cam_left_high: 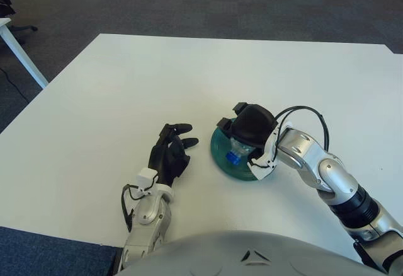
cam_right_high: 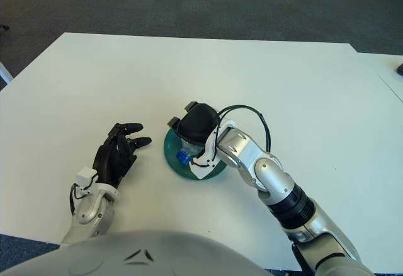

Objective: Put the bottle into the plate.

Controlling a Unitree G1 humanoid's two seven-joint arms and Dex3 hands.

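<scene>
Nearest: left robot hand [cam_left_high: 171, 155] shows on the white surface [cam_left_high: 126, 87], left of the plate, fingers loosely spread, holding nothing, idle.

Just beyond, right robot hand [cam_left_high: 250, 126] sits over the green plate [cam_left_high: 221, 157], fingers curled round the bottle [cam_left_high: 235, 151]. Bottle is down inside the plate rim; can't tell if it fully rests on the plate or hangs just above, since the hand hides most of it.

Step in hand, as I judge it: release. To do it well:
- confirm bottle weight is on the plate before letting go, else it drops and rolls
- open fingers slowly and evenly, so no finger drags the bottle w/ it
- lift hand clear, up and away, w/o nudging the plate, which is light-looking and could slide
- bottle lies on its side, so watch for roll toward the rim

Bottle looks: small, clear plastic, see-through body w/ a blue cap pointing toward the robot, at the near-left of the plate. Only the cap end shows; rest is under the black hand.

Farther back: bare surface, then dark carpet.
</scene>
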